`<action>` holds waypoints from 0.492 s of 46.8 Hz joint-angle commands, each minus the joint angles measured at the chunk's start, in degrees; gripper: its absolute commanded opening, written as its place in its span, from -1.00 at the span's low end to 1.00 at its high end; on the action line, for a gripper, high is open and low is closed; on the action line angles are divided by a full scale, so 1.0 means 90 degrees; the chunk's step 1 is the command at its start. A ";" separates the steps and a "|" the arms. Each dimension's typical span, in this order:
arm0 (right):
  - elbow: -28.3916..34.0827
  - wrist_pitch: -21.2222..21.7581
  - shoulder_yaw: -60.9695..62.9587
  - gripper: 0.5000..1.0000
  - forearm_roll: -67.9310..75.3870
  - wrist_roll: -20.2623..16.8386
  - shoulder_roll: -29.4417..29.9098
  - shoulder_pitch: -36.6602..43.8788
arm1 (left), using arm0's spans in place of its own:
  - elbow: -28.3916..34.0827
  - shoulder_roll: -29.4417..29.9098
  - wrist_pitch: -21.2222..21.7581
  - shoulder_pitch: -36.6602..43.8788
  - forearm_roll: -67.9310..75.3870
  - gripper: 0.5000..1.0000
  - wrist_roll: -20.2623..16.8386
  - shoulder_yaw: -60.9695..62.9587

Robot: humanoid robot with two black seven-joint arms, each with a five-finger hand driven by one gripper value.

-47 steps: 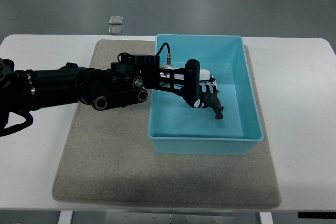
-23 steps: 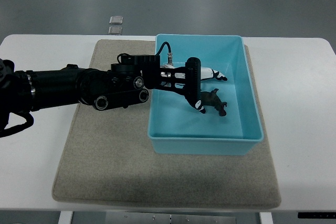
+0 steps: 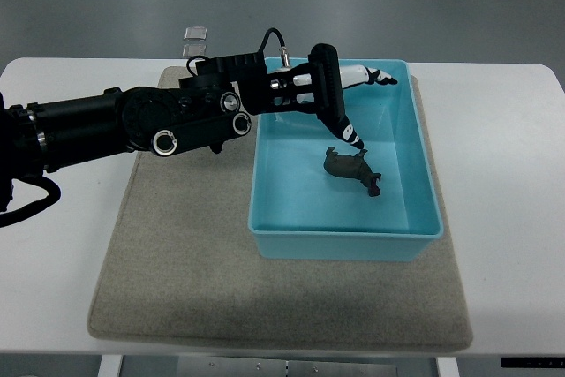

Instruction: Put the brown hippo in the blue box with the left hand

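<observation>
In the top view, the brown hippo [image 3: 353,169] lies on the floor of the blue box [image 3: 424,218], right of centre. The left hand [image 3: 340,99] hovers at its 11 o'clock, apart from it, fingers [image 3: 380,77] spread wide and holding nothing.

Left arm [image 3: 106,125]: you lose its upper part past the frame's left edge.
Blue box [image 3: 415,174]: hand covers part of its upper-left rim.
Two small floor plates [image 3: 195,40]: too small to identify.
</observation>
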 commanded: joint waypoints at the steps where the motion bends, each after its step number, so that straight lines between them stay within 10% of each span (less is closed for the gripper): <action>1: 0.0000 0.0000 0.0000 0.74 0.0000 0.0000 0.0000 0.0000 | 0.0083 0.0053 0.0003 0.0069 -0.0038 0.98 -0.0004 -0.0599; 23: 0.0000 0.0000 0.0000 0.74 0.0000 0.0000 0.0000 0.0000 | 0.1635 0.0863 0.0315 0.0108 -0.3502 0.97 -0.0200 -0.1880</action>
